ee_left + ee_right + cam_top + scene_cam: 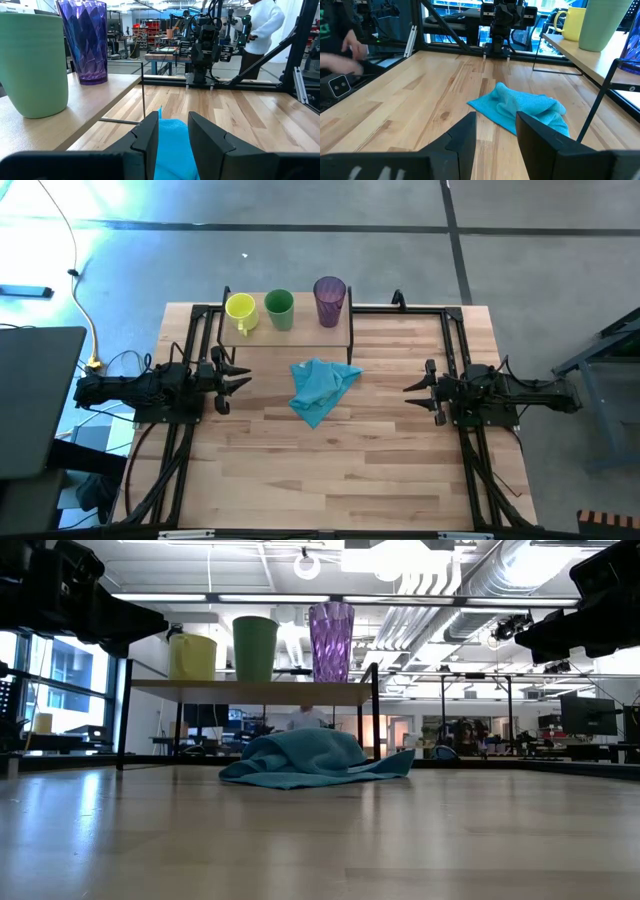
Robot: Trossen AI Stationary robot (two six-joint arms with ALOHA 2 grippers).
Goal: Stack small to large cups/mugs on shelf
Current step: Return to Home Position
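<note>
Three vessels stand in a row, apart from one another, on the shelf point(300, 333), off to the side of both arms and ahead of them: the yellow mug point(241, 308) at the end nearest the left gripper point(240, 378), the green cup point(279, 308) in the middle, and the purple tumbler point(330, 298) at the end towards the right gripper point(410, 387). The two grippers face each other from opposite sides of the desk point(340, 470), each empty with its fingers held apart, and a crumpled blue cloth point(320, 388) lies between them, touching neither. With the row running small to large, the stacking is still to be done and both arms are at rest. The danger now is a stray sweep. The left gripper sits just beside the shelf's near corner, and a swing that way could strike a thin black metal leg or the mug's loop handle. The shelf is a light board of pale wood on slender legs, so one knock could shake all three. The tumbler looks the likeliest to fall: tall, narrow at the base, translucent and cut in hard facets, it stands near the shelf's end. The cup is smooth, matt and tapered, with no handle; the mug is short, opaque and squat. The cloth, soft and loosely heaped, could snag on a low-passing finger and drag across the glossy slatted wood. A person in a white top point(260, 30) stands beyond the far arm.
</note>
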